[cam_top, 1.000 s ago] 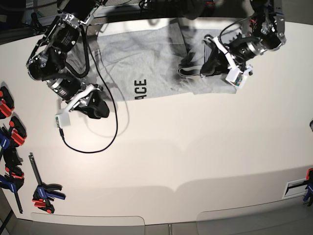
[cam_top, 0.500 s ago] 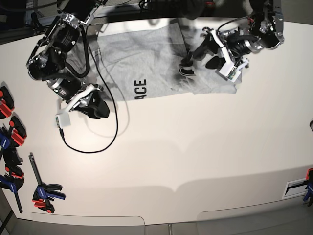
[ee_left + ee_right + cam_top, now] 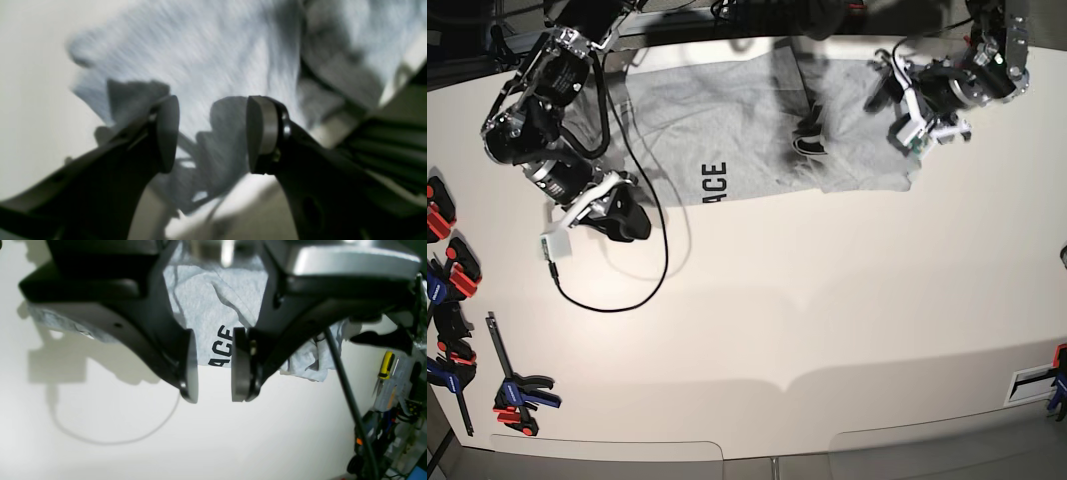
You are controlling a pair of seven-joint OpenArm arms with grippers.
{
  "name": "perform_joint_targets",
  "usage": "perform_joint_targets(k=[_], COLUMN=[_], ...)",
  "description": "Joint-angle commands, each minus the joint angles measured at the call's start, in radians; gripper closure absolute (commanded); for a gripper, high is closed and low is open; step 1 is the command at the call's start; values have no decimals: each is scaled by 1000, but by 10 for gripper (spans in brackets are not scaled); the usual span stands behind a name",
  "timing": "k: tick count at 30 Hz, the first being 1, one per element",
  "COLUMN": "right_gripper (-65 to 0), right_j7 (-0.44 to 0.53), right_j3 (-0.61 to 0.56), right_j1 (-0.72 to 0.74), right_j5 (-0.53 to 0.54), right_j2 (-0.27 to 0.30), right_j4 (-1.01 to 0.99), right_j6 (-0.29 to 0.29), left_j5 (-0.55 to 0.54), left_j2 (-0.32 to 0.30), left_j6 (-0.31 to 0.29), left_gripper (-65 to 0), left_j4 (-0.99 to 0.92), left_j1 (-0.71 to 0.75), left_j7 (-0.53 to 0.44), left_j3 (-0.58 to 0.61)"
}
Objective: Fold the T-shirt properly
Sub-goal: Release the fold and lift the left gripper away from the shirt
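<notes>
Lying crumpled at the far table (image 3: 827, 330) edge, the shirt (image 3: 727, 110) is partly folded, "ACE" lettering showing. Soft, light, limp cotton; likely to sag and bunch when lifted, so grab hems or sleeve corners, not the middle. Left gripper (image 3: 210, 133) hovers over wrinkled fabric, jaws partly open, holding nothing. Right gripper (image 3: 213, 363) sits off the shirt over bare table, jaws partly parted, empty.
</notes>
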Motion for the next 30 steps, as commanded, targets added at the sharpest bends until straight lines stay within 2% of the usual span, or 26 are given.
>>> perform_joint_targets(k=[1,4,6,10,14,18,21,24,28,30], right_gripper=[-160,-160,-160,-160,-160,-160,-160,-160,-160,-160], right_j7=[23,23,24,24,24,24,25,24,25,25], right_j3=[-2,-2,-2,-2,-2,-2,-2,-2,-2,-2], right_j1=[16,16,16,16,16,16,16,16,16,16], right_j5=[30,30,30,30,32,61,60,60,60,60], right_j2=[5,5,4,3,2,2,2,3,3,3], right_j4=[18,18,18,18,18,18,18,18,18,18], right_j6=[14,14,14,14,14,14,14,14,14,14], left_j5=[-30,-116,-136,-84,-50,-50,-54,-42,67,82], left_j2=[-16,-27,-23,-19,-17,28,69,76,76,76], left_j6=[-4,-32,-38,-37,-37,-42,-80,-79,-79,-80], left_gripper=[-294,-291,-291,-290,-290,-290,-290,-289,-254,-254], left_j4=[30,100,161,192,123,39,19,19,19,19], left_j1=[16,75,102,129,151,154,153,153,153,153], left_j7=[-12,-17,-18,-61,-93,-100,-105,-158,-213,-219], left_j3=[-6,-6,-5,-5,-5,-5,-5,-5,-5,-5])
